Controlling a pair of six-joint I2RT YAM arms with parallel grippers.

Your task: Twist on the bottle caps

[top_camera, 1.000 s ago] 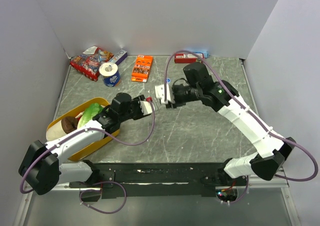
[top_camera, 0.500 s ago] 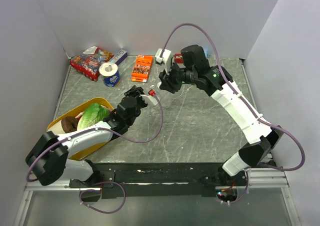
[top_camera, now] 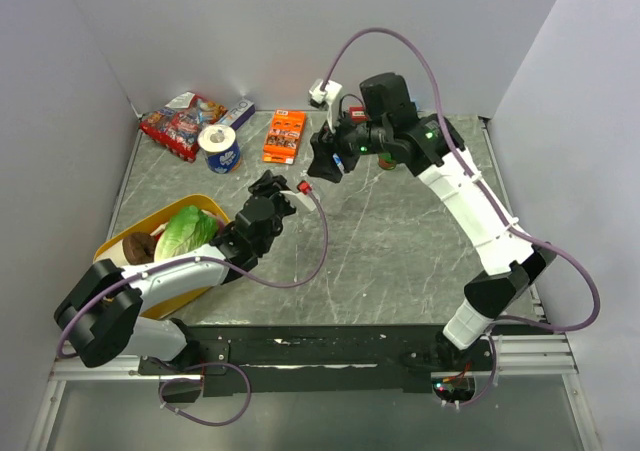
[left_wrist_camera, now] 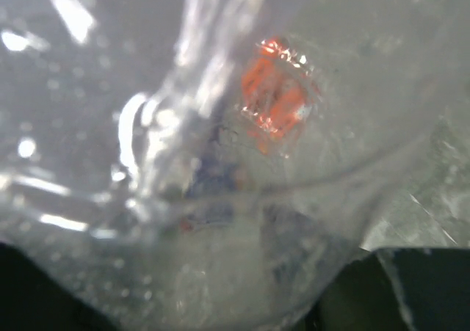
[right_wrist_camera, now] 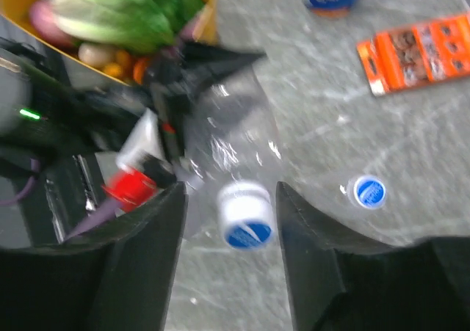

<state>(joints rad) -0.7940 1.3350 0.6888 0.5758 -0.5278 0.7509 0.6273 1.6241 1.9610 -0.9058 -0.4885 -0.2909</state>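
Pinching the bottle (right_wrist_camera: 235, 136), left gripper (top_camera: 276, 185) held its cap (right_wrist_camera: 248, 234) between right gripper's (right_wrist_camera: 229, 190) spread fingers. Second cap (right_wrist_camera: 369, 191) sat at 3 o'clock of it, on another bottle.

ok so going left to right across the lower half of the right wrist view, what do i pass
right-gripper finger → capped bottle → other finger → second capped bottle
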